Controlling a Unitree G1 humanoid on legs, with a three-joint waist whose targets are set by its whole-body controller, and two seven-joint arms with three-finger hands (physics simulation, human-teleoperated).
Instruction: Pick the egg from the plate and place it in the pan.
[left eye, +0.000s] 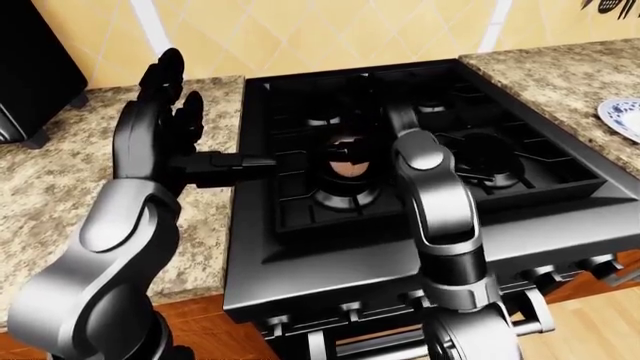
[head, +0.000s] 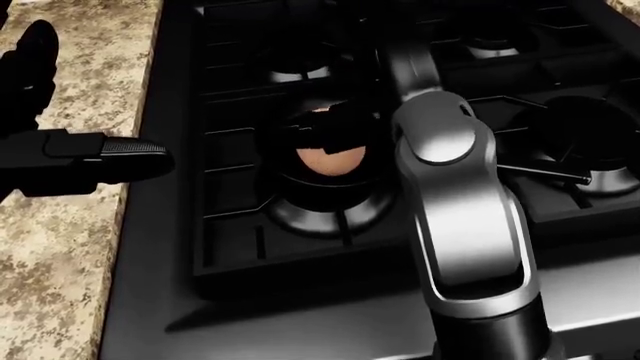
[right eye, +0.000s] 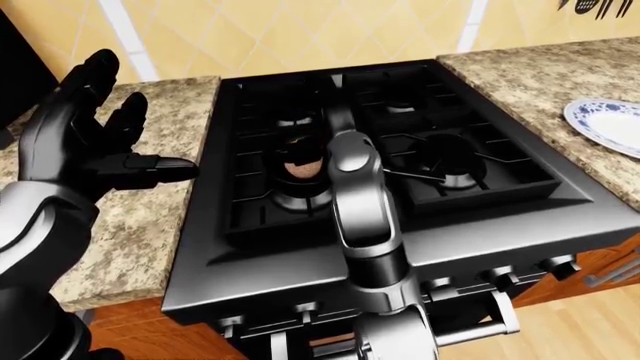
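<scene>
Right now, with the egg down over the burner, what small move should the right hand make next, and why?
Probably open the fingers and let go. The egg already sits low inside the dark pan on the burner, and the right hand has its fingers draped over the egg's top. The plate is empty.

A: What is filling the middle of the room?
B: A black gas stove (right eye: 400, 225) is sitting between two speckled granite counters (left eye: 60, 187), its knobs (right eye: 556, 265) lining the lower edge in the right-eye view.
A: And behind it?
B: A yellow tiled wall (left eye: 300, 34) is running along the top, with pale vertical strips crossing it.
A: Anything lower down?
B: Orange-brown cabinet fronts (right eye: 600, 281) are showing under the counter, and a light wooden floor (right eye: 580, 330) is spreading out at the bottom right.
</scene>
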